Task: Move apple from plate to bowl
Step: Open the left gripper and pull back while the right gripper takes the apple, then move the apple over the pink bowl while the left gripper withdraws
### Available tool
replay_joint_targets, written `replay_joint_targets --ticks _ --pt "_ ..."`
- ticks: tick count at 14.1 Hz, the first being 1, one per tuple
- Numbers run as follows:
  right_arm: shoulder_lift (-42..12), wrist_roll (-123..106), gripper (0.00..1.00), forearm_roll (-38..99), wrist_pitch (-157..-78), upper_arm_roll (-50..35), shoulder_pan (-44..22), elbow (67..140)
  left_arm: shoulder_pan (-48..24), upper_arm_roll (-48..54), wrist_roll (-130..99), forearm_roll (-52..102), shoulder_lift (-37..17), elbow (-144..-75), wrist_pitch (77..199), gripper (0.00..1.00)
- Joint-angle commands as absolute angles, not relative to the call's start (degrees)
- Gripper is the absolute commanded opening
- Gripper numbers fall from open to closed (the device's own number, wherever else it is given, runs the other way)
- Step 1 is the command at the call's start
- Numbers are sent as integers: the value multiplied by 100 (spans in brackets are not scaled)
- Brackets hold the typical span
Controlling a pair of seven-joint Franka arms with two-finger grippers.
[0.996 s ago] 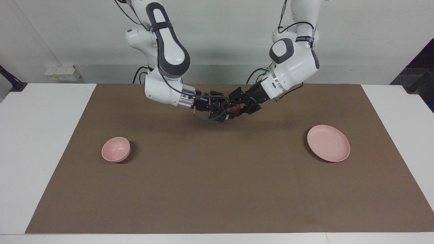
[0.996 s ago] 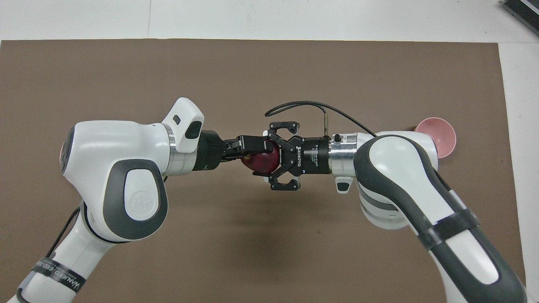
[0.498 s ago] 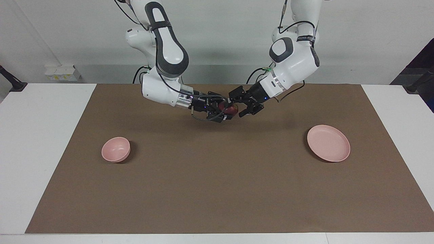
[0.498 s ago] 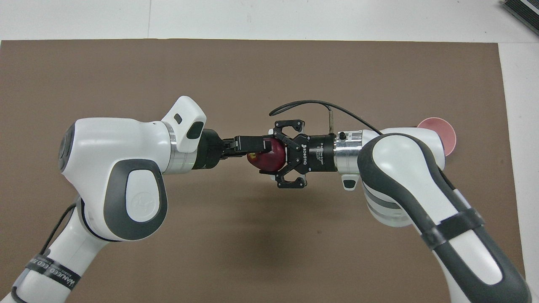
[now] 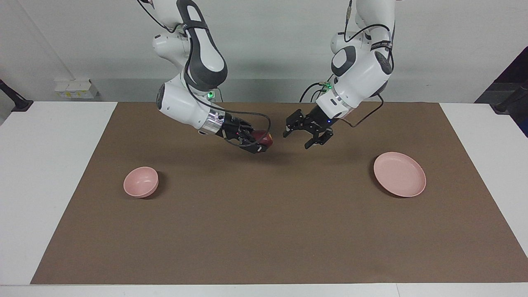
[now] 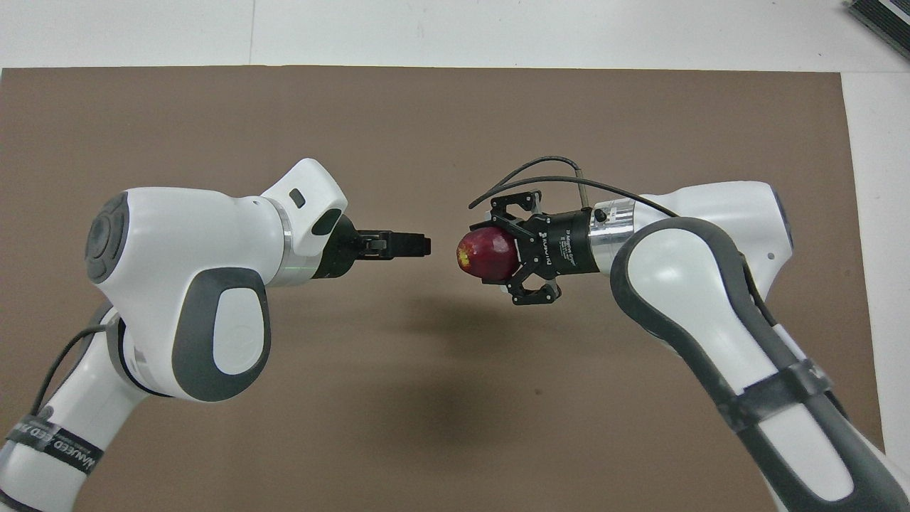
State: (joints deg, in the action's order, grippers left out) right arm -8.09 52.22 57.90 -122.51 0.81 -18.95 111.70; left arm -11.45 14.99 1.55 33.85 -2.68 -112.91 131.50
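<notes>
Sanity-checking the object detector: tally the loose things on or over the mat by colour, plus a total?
Pale pink: 2, the bowl and the plate, both on the mat.
Dark red: 1, the apple, held up in the right gripper.
Total: 3.

— Where does everything sit?
— My tabletop (image 5: 49, 173) carries a mat (image 5: 264, 231). On it the bowl (image 5: 141, 181) lies toward my right arm's end, the plate (image 5: 399, 173) toward my left arm's end, well apart.
— And the apple (image 5: 264, 138)?
— Up over the mat's middle, in my right gripper (image 5: 260, 144); my left gripper (image 5: 307, 135) hangs just beside it, apart.
</notes>
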Motion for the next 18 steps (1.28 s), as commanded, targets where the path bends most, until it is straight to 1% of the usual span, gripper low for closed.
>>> replay_joint_targets --ticks 1,6,8,10,13,14,16,18 --pt "-633 4993 0 5012 -12164 79 -1741 11075 -775 1503 123 2307 -229 -11198 12702 100" --pt "-501 4458 0 3712 -12076 79 -1477 11030 -238 1503 149 644 -211 -10364 11419 100" --pt "-483 3923 0 3001 -12076 88 -1310 10978 -71 1503 167 414 -202 -9891 10893 100" --pt "-518 3404 0 2454 -11902 79 -916 10750 -9 1494 167 256 -237 -9371 10356 100" --pt "-554 2078 0 2260 -11804 88 -502 10679 123 1433 211 0 -193 -8957 9872 100" --pt "-571 1761 0 1980 -11804 88 -388 10679 132 1415 272 9 -185 -8808 9679 100" --pt "-571 1163 0 1374 -11821 88 -220 10679 236 1389 473 26 -115 -8763 9431 100" --pt "-571 644 0 1073 -11839 79 -27 10714 290 1371 545 44 -105 -8763 9431 100"
